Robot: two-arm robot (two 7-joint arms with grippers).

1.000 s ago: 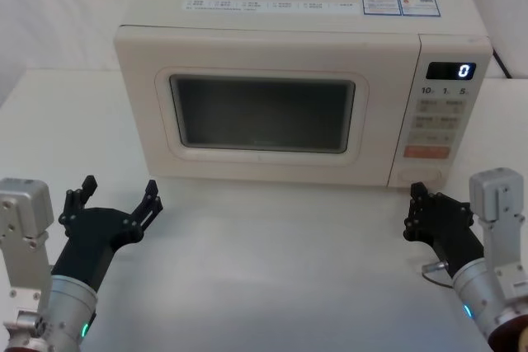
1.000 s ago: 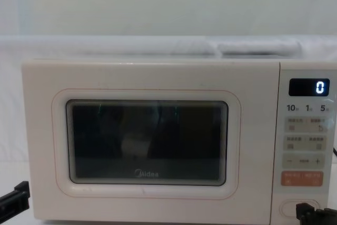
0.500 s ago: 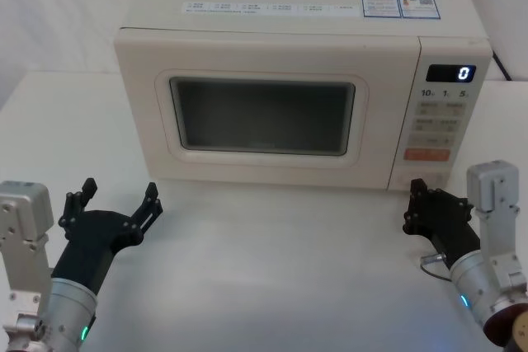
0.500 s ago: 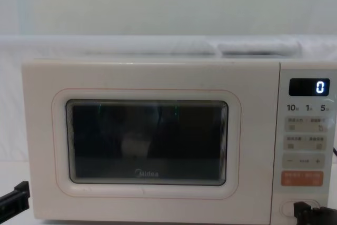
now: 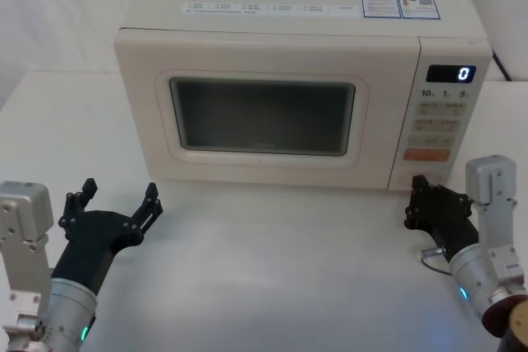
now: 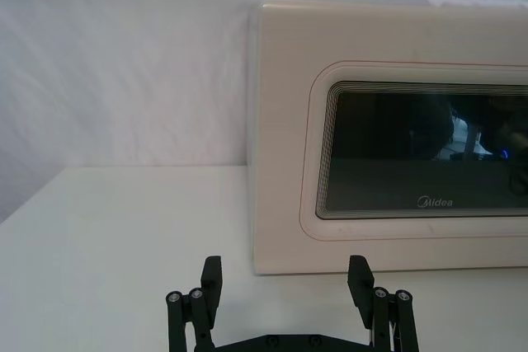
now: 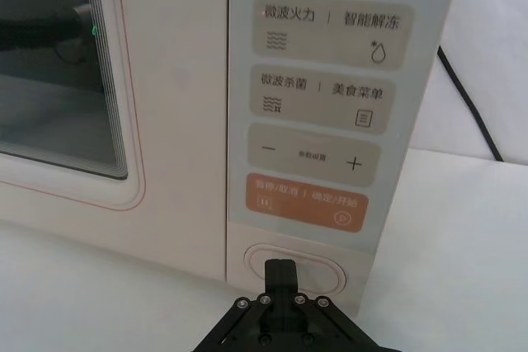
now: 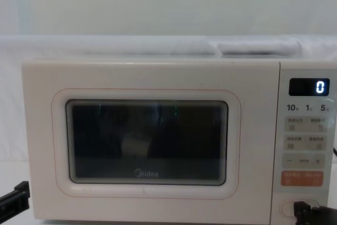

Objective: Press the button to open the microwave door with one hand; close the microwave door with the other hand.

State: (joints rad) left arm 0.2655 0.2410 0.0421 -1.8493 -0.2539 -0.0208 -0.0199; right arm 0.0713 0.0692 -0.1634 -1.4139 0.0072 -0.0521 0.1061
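The cream microwave (image 5: 272, 39) stands at the back of the white table. Its door (image 5: 264, 117), with the dark window, is closed. My right gripper (image 5: 415, 195) is shut, and its joined fingertips (image 7: 280, 270) sit right in front of the middle of the wide pill-shaped button (image 7: 322, 265) at the foot of the key panel. I cannot tell whether they touch it. The chest view shows the same gripper (image 8: 301, 210) over the button (image 8: 287, 207). My left gripper (image 5: 119, 190) hovers open in front of the door's left lower corner, well short of it (image 6: 285, 266).
An orange key (image 7: 307, 204) lies just above the button, with beige keys and the display (image 5: 450, 72) showing "0" higher up. A black cable (image 7: 470, 96) runs behind the microwave's right side. Bare white table (image 5: 272, 261) stretches between the two arms.
My right gripper has crept forward toward the microwave, closing on the button. The left arm and the door have not moved.
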